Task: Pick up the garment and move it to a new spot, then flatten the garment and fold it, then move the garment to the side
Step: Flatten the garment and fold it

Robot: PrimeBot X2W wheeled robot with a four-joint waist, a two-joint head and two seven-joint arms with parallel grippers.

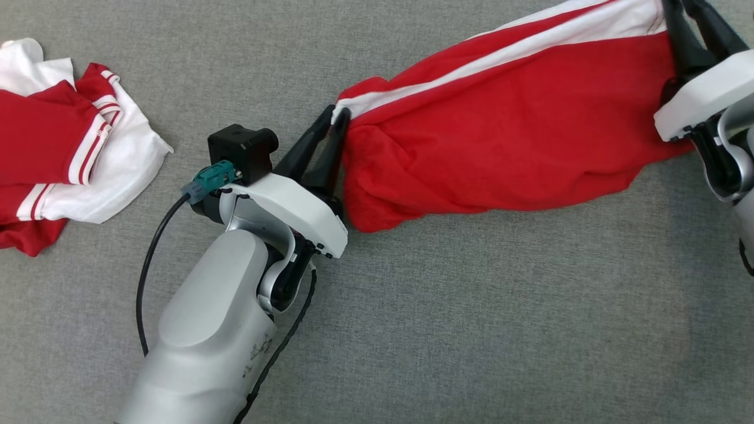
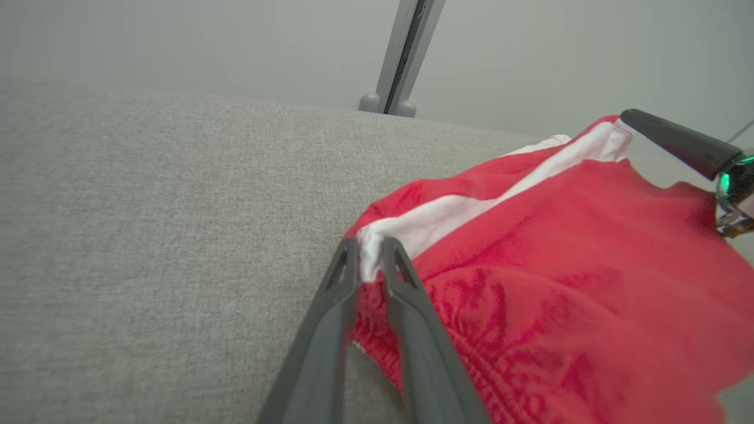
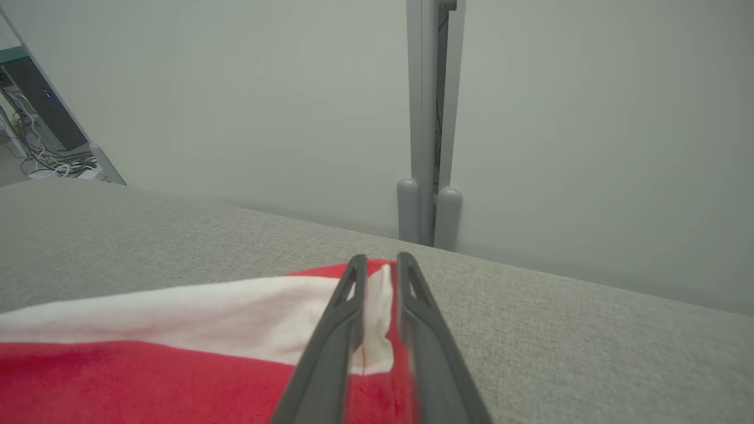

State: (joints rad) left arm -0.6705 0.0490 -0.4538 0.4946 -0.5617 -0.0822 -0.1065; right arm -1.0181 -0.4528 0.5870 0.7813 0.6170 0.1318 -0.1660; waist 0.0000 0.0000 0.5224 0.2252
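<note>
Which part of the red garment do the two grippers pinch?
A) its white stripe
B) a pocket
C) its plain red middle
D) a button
A: the left gripper and right gripper each close on the white stripe, at opposite ends of the red garment.

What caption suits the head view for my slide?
Left gripper and right gripper hold opposite ends of the red garment, stretched across the grey surface; a second red-and-white garment crumpled at left.

The garment [image 1: 512, 135] lies stretched across the surface [image 1: 471, 324], left gripper [image 1: 337, 113] at its left end, right gripper [image 3: 380, 259] at its right end (each with cloth between its fingers). Well apart to the left, a heap of clothes [image 1: 65, 141] sits on the same surface.
</note>
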